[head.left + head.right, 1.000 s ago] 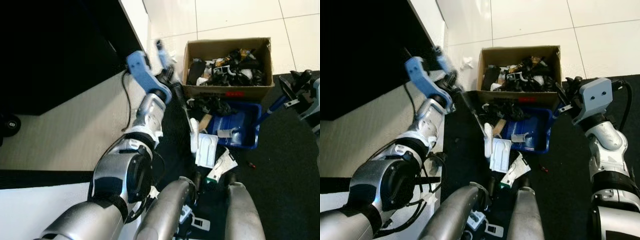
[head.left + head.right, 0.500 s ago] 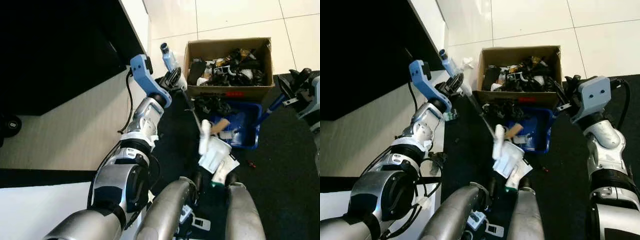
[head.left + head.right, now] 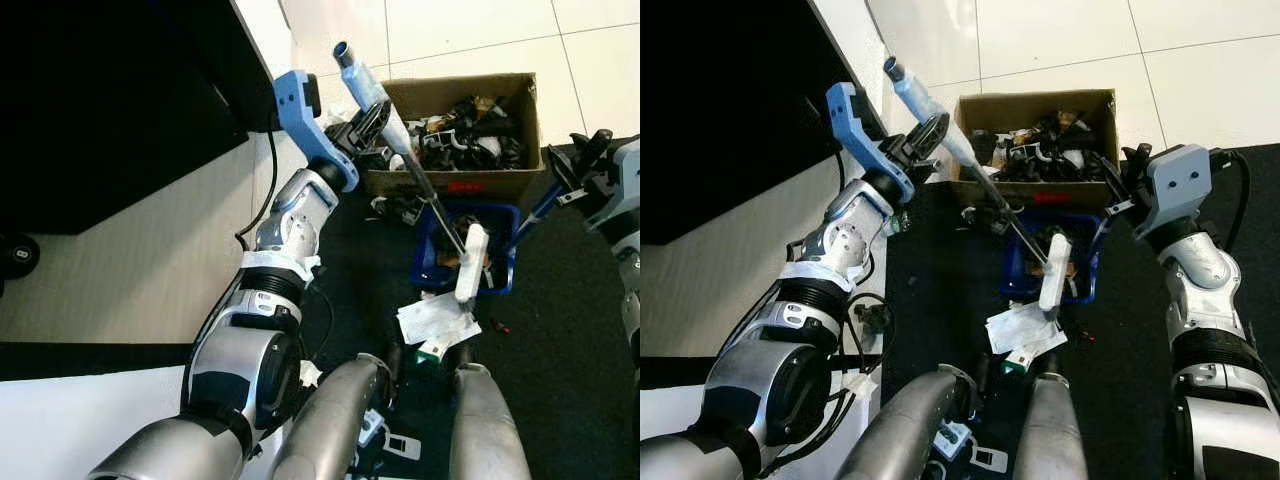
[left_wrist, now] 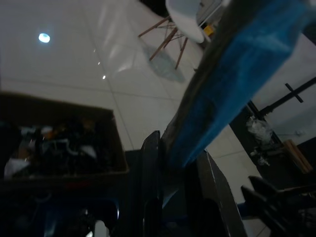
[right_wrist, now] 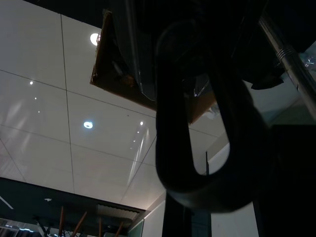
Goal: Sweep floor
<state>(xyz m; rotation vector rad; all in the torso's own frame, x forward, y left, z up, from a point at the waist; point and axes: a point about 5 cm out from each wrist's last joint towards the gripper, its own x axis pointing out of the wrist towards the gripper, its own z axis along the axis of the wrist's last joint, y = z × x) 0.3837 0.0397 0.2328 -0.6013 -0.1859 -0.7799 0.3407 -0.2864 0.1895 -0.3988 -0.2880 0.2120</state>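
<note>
Nearest, between the robot's rounded silver legs, a crumpled white wrapper (image 3: 435, 318) with a small green-tipped scrap lies on the dark mat (image 3: 560, 380), which looks flat and matte beside the glossy white tiles (image 3: 470, 35) farther off. Just beyond the wrapper sits a blue plastic dustpan (image 3: 425, 262), shallow and box-shaped, with dark bits inside. The brush (image 3: 400, 140) slants down across it: a thin dark metal shaft ending in a flat white head (image 3: 471, 263) that stands on edge at the dustpan's near rim, above the wrapper. Its upper end is a pale blue tubular grip, and the left hand (image 3: 372, 118) is closed around that grip, black fingers pressed on either side; the left wrist view shows the blue grip clamped between them. To the right, the right hand (image 3: 578, 165) is raised at the top of the dustpan's blue handle (image 3: 535, 212); I cannot tell how far its fingers are parted. Farthest, an open brown cardboard box (image 3: 455, 182) rests on the tiles at the mat's edge, crammed with tangled black and white parts.
</note>
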